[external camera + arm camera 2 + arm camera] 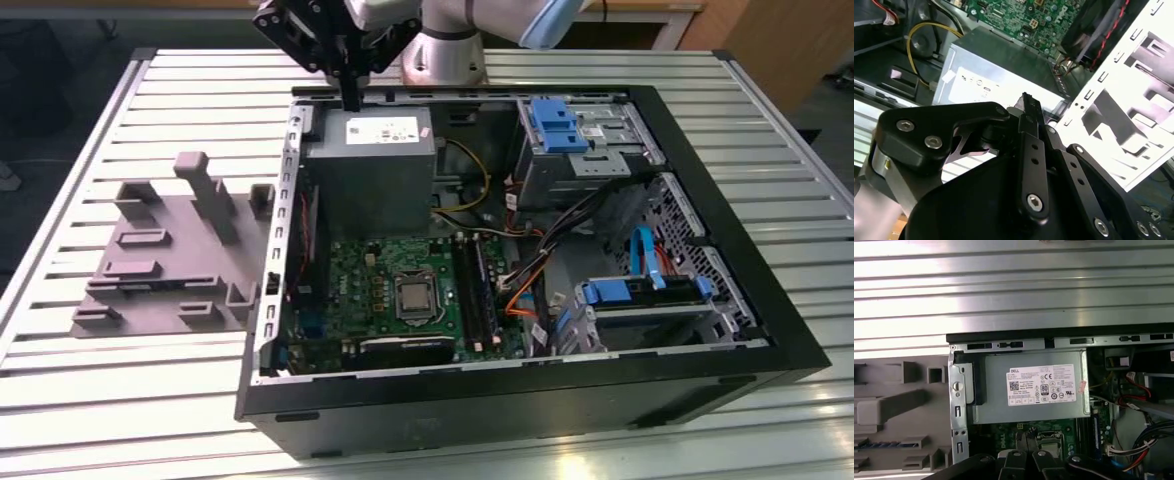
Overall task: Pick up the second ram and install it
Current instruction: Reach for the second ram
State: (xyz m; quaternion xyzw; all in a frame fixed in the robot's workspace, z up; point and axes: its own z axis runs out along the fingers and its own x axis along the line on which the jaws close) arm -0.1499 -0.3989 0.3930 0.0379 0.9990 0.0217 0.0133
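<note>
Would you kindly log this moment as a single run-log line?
gripper: shut, over power supply | second ram: in grey fixture

claw (1027, 450) near power supply (1029, 385) in open case (1004, 338); grey fixture (899, 410) beside.

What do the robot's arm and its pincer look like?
The arm is made of smooth, pale grey round tubes, with a light blue cap at one joint. Its pincer is black. It is built from flat jointed bars with rounded ends, held together by shiny silver screws, and it narrows to a slim tip.
</note>
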